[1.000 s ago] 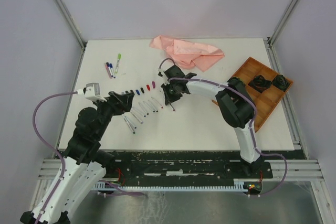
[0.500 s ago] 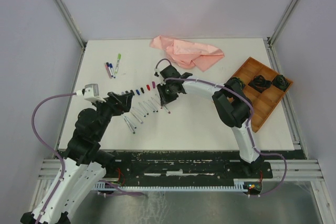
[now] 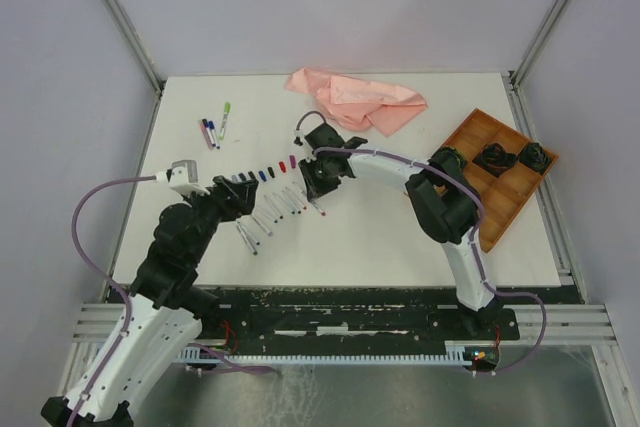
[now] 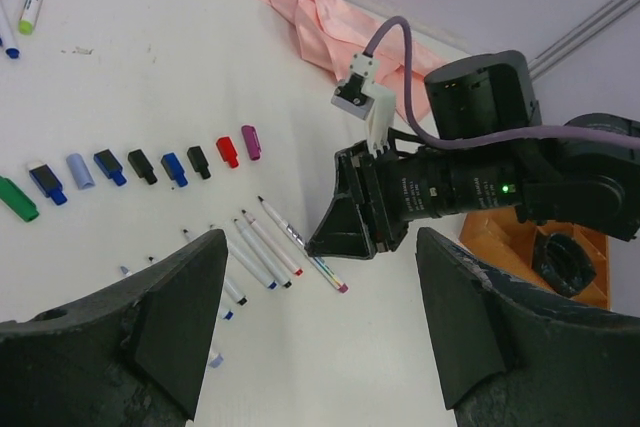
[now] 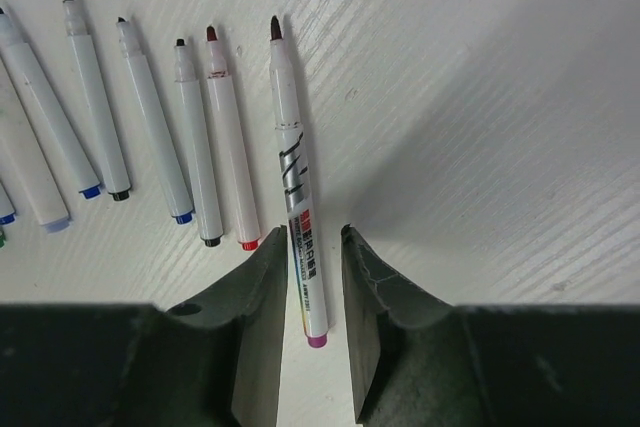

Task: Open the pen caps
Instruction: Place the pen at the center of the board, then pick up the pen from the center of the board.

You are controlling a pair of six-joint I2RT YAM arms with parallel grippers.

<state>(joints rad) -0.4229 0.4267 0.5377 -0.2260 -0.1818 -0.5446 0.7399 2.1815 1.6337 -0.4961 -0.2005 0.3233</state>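
Several pen caps [image 4: 173, 168] lie in a row on the white table, from green at the left to magenta [image 4: 250, 142] at the right; the row also shows in the top view [image 3: 265, 174]. Below them lie several uncapped white pens [image 5: 150, 117]. The magenta-tipped pen [image 5: 295, 177] lies flat between the fingers of my right gripper [image 5: 312, 237], which is open, with a gap beside the barrel. My left gripper [image 4: 320, 237] hovers wide open and empty above the pens, facing the right gripper [image 4: 345, 232].
Four capped pens [image 3: 215, 129] lie at the back left. A pink cloth [image 3: 355, 99] is bunched at the back. A wooden tray [image 3: 480, 197] with black objects [image 3: 495, 157] sits at the right edge.
My right gripper's jaws have parted and let the magenta-tipped pen down onto the table, at the right end of the pen row. The left arm shifted only slightly.
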